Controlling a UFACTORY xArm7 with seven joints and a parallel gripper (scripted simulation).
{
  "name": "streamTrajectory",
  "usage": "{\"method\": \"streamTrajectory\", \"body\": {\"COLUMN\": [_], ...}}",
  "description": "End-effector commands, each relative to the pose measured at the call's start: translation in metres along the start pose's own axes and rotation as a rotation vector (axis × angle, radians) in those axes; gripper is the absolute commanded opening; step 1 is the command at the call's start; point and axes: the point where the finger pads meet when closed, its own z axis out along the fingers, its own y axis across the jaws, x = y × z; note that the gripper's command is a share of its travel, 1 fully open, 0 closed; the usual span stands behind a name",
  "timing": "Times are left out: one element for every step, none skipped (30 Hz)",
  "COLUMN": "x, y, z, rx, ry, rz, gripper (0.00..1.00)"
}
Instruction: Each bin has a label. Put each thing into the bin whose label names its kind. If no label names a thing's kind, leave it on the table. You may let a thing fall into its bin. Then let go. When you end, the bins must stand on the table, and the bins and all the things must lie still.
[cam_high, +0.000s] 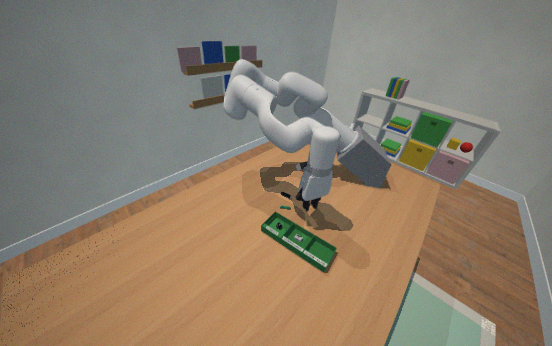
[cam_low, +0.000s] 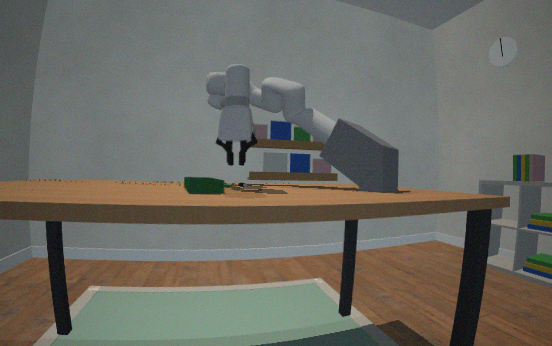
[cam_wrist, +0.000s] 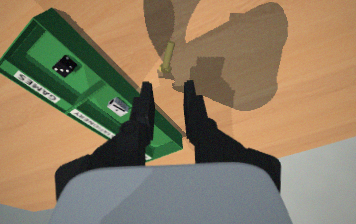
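A green three-compartment bin (cam_high: 325, 265) (cam_low: 202, 185) (cam_wrist: 102, 49) stands on the wooden table. Its labels read GAMES and STATIONERY; the third label is hidden. A black die (cam_high: 280, 226) (cam_wrist: 65, 65) lies in the GAMES compartment. A small grey item (cam_high: 299, 236) (cam_wrist: 118, 105) lies in the STATIONERY compartment. My gripper (cam_high: 310, 204) (cam_low: 236, 161) (cam_wrist: 168, 94) hangs well above the table just behind the bin, with its fingers apart and nothing between them. A small olive tool (cam_wrist: 167, 56) lies on the table beyond the fingertips. A small green thing (cam_high: 285, 206) lies on the table behind the bin.
A thin black item (cam_high: 288, 195) lies on the table near the green thing. The arm's grey base block (cam_high: 365, 161) (cam_low: 362, 157) stands at the back right of the table. A white shelf unit (cam_high: 425, 135) stands off the table.
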Motion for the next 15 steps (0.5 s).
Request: {"method": "streamTrajectory", "body": {"x": [0.0012, 0.0013, 0.0013, 0.0013, 0.0013, 0.0013, 0.0012, 0.0011, 0.001, 0.001, 0.0009, 0.0008, 0.0008, 0.0007, 0.0007], "y": [0.0011, 0.0012, 0.0012, 0.0013, 0.0013, 0.0013, 0.0012, 0.0012, 0.0012, 0.0011, 0.0011, 0.001, 0.0009, 0.0009, 0.0008], "z": [-0.003, -0.003, -0.003, -0.003, -0.003, -0.003, -0.003, -0.003, -0.003, -0.003, -0.003, -0.003, -0.003, -0.003, -0.003], "rx": [0.009, 0.01, 0.012, 0.014, 0.014, 0.014, 0.014, 0.014, 0.014, 0.014, 0.014, 0.014, 0.014, 0.014, 0.014], "ry": [-0.018, -0.021, -0.024, -0.027, -0.027, -0.027, -0.028, -0.028, -0.028, -0.028, -0.028, -0.028, -0.028, -0.028, -0.028], "rz": [0.156, 0.192, 0.227, 0.262, 0.262, 0.262, 0.266, 0.266, 0.266, 0.266, 0.266, 0.266, 0.266, 0.266, 0.266], "gripper": [0.29, 0.29, 0.29, 0.29, 0.29, 0.29, 0.29, 0.29, 0.29, 0.29, 0.29, 0.29, 0.29, 0.29, 0.29]}}
